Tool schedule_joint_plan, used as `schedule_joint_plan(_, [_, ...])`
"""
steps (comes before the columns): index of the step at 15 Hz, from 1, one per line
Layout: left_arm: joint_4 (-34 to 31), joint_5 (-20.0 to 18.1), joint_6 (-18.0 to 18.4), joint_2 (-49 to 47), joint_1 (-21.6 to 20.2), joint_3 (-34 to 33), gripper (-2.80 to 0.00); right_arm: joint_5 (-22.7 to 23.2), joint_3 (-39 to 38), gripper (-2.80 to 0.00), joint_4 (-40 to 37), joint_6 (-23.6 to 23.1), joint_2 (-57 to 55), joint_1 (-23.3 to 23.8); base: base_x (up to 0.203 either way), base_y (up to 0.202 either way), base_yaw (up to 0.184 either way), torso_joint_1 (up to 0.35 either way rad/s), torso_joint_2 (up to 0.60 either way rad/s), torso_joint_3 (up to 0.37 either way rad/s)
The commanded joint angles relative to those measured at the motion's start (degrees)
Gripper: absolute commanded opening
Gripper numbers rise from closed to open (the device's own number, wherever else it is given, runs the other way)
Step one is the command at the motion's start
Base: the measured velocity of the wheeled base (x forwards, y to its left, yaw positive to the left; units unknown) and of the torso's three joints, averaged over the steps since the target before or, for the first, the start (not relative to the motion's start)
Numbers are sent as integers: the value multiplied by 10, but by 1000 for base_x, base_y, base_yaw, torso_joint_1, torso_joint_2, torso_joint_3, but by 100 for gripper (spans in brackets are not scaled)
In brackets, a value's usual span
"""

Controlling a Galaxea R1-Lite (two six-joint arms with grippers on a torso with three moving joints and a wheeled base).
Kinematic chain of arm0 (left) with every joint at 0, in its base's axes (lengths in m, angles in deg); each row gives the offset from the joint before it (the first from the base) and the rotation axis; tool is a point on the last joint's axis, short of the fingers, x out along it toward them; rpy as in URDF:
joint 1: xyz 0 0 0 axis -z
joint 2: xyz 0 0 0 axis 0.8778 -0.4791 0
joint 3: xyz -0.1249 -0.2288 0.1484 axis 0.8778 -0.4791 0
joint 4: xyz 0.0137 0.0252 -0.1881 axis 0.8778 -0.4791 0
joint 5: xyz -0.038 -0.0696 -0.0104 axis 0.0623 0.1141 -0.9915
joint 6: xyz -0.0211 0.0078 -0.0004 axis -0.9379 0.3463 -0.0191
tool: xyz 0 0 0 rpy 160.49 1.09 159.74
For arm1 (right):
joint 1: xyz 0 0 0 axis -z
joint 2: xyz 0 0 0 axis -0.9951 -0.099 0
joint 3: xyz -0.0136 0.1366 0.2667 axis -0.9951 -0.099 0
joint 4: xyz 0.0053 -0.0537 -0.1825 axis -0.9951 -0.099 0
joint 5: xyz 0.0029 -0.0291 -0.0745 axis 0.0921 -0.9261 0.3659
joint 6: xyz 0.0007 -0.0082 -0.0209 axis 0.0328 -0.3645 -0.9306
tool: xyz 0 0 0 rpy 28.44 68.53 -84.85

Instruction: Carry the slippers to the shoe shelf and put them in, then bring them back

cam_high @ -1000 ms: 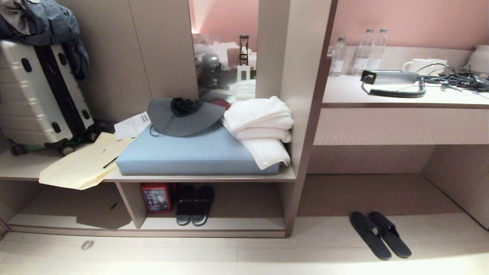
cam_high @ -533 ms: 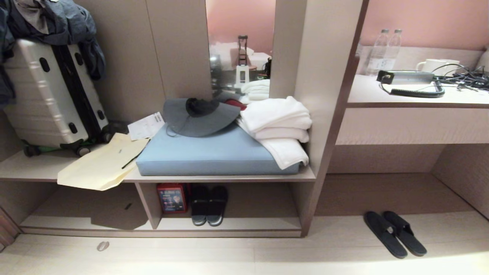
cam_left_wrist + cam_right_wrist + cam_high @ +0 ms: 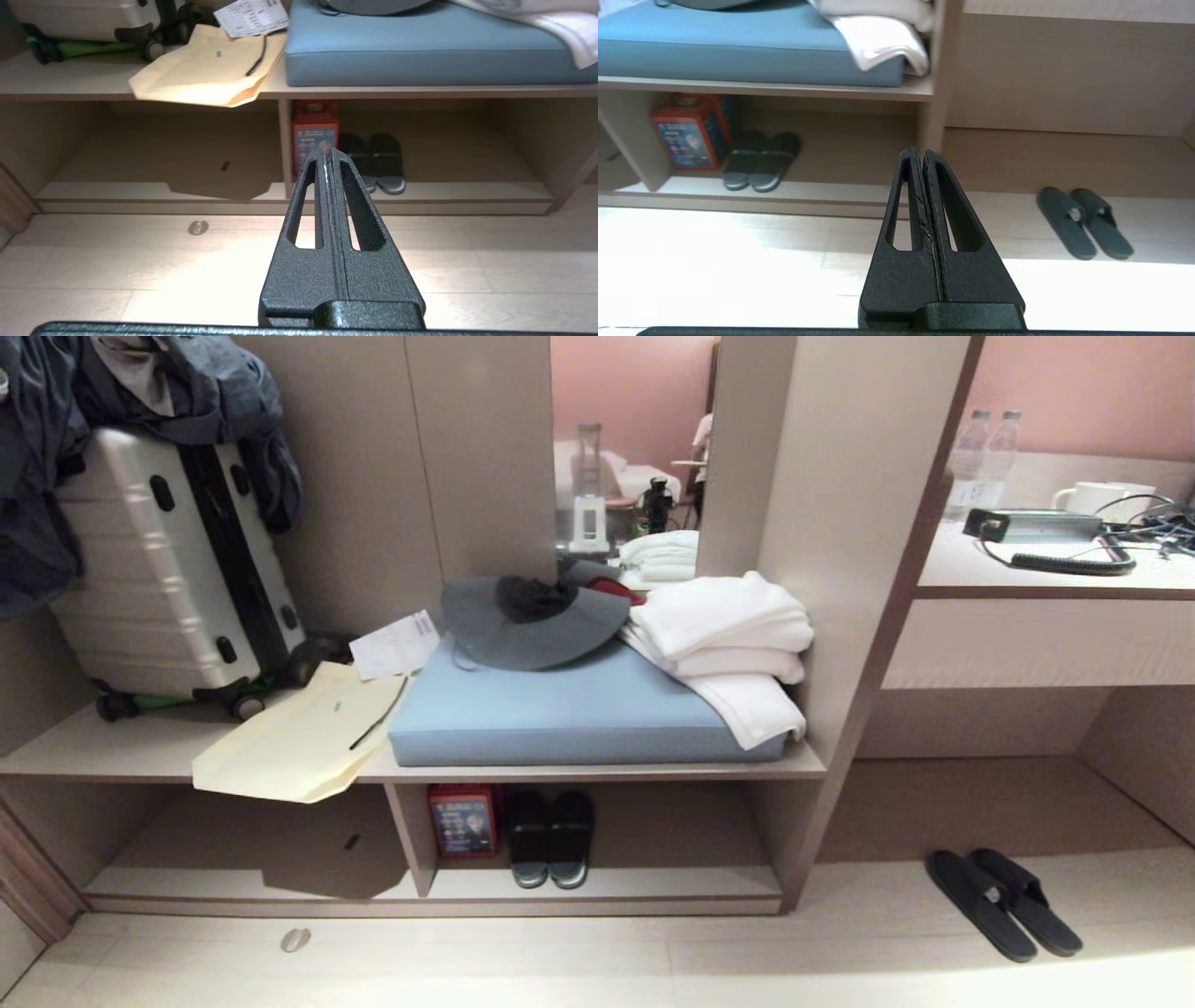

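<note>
The slippers [image 3: 1005,903], a flat black open pair, are lying side by side on the pale floor [image 3: 597,961] at the far right, in front of the desk recess and well apart from the shoe shelf [image 3: 607,882]. Going from the left, a silver suitcase [image 3: 168,569] is leaning on the bench top under dark clothing [image 3: 187,392], with a cream paper bag [image 3: 299,742] overhanging the edge beside a blue cushion [image 3: 579,714] that is carrying a grey hat [image 3: 532,621] and folded white towels [image 3: 728,644]. Below, right of the upright divider [image 3: 411,835], a red box [image 3: 462,821] and a dark pair of slides are sitting in the shoe shelf. The left gripper [image 3: 325,151] is hanging above the floor facing the divider, its fingers pressed together and empty. The right gripper [image 3: 920,151] is pointing at the shelf's end post, likewise closed on nothing. On the desk, bottles [image 3: 980,457] and cables [image 3: 1074,555] are resting.
</note>
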Motion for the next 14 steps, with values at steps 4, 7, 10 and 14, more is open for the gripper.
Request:
schedule_joint_plan(4, [0, 0, 0, 0, 0, -1, -280, 0, 0, -280, 0, 0, 0, 0, 0, 60, -1, 0, -1, 1])
schedule_joint_plan(7, [0, 0, -2, 0, 0, -1, -280, 0, -1, -280, 0, 0, 0, 0, -24, -1, -1, 1, 1, 1])
schedule_joint_plan(10, [0, 0, -2, 0, 0, -1, -280, 0, -1, -280, 0, 0, 0, 0, -180, -1, 2, 5, 4, 4])
schedule_joint_plan(14, [0, 0, -3, 0, 0, -1, -280, 0, -1, -280, 0, 0, 0, 0, -194, 0, 1, 2, 2, 4])
